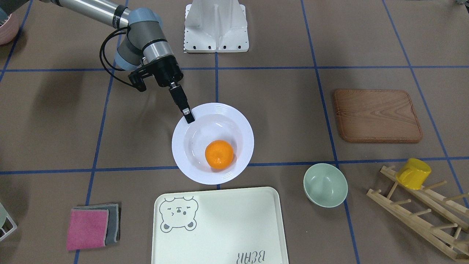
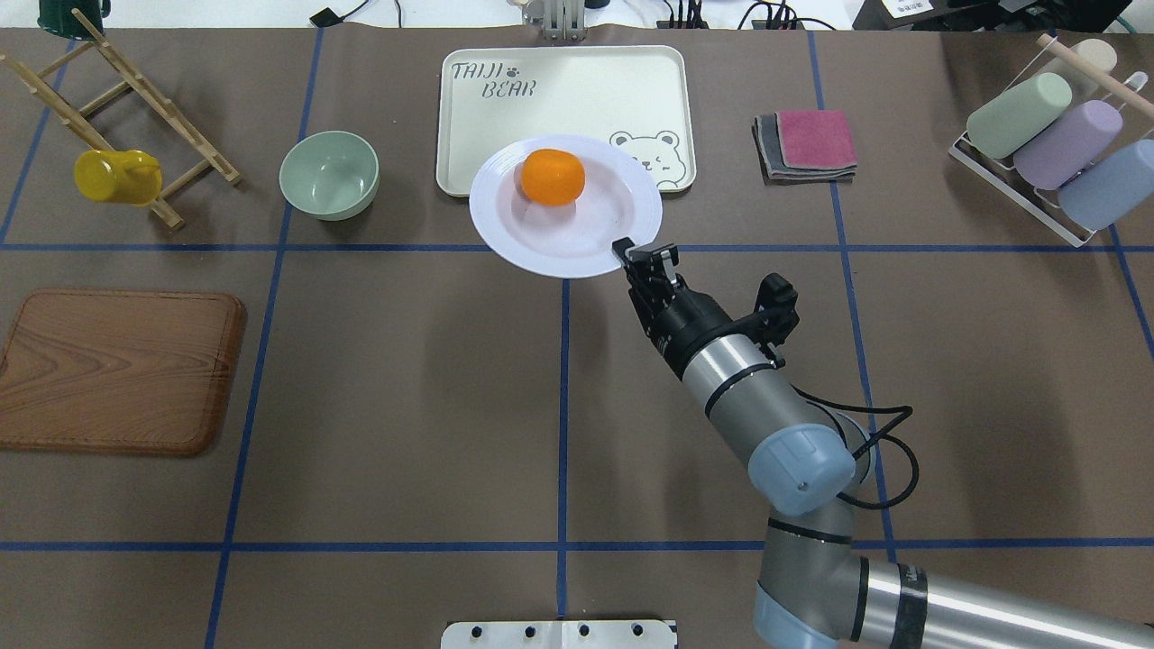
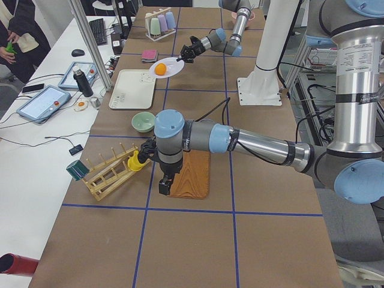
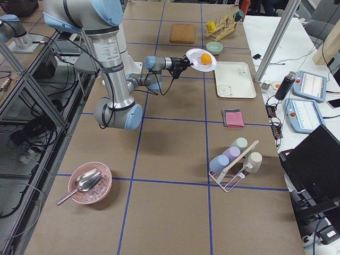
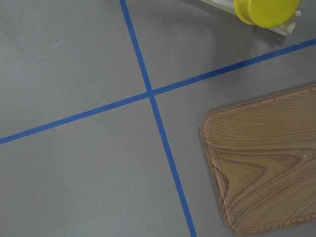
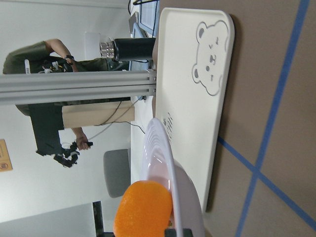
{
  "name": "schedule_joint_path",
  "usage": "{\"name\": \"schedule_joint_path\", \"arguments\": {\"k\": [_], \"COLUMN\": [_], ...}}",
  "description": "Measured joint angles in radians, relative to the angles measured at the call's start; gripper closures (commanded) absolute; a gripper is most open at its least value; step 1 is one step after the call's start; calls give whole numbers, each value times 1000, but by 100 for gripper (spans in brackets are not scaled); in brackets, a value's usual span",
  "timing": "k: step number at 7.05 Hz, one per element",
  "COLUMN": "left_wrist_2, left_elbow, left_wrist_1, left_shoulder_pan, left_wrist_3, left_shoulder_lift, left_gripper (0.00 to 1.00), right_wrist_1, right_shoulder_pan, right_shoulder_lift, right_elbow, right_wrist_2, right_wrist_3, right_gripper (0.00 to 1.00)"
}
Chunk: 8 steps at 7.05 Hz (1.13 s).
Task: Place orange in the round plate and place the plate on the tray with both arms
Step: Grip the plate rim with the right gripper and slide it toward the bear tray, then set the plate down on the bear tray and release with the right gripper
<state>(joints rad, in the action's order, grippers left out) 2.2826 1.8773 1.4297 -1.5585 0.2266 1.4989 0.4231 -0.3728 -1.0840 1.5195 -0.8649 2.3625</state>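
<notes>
Right claw (image 2: 636, 253) tight on round plate (image 2: 550, 260) rim

The tray (image 2: 595, 90) carries grey lettering in one corner — "TAIJI BEAR".

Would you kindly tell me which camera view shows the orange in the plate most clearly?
The exterior front-facing view: the orange sits unobstructed in the round plate, seen from above. The overhead exterior view shows it slightly smaller. Both side views give a tiny dot, the right wrist view crops it, and the left wrist view misses it.
</notes>
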Motion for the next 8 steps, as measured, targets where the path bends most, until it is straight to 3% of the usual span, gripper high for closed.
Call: {"name": "schedule_joint_path", "arguments": {"k": [2,5,7,8], "left_wrist_2": [0,0,0,0], "left_elbow": [0,-1,-1,-1], "left_wrist_1": [0,0,0,0], "left_shoulder_pan": [0,0,1,1], "left_wrist_3": [-2,-22,-29,-30], "left_shoulder_lift": [1,5,8,8], "left_gripper": [1,1,1,1], "right_wrist_1": [143,220,250,267], "right_shoulder_pan": [-120,-183,-150,-127], "right_shoulder_lift": [139,339,385,389], "right_elbow": [-174,-472,-533,-535], "right_wrist_2": [-37,-75,-82,-82], "right_wrist_3": [107,154,150,146], "right_gripper": [100,100,100,66]}}
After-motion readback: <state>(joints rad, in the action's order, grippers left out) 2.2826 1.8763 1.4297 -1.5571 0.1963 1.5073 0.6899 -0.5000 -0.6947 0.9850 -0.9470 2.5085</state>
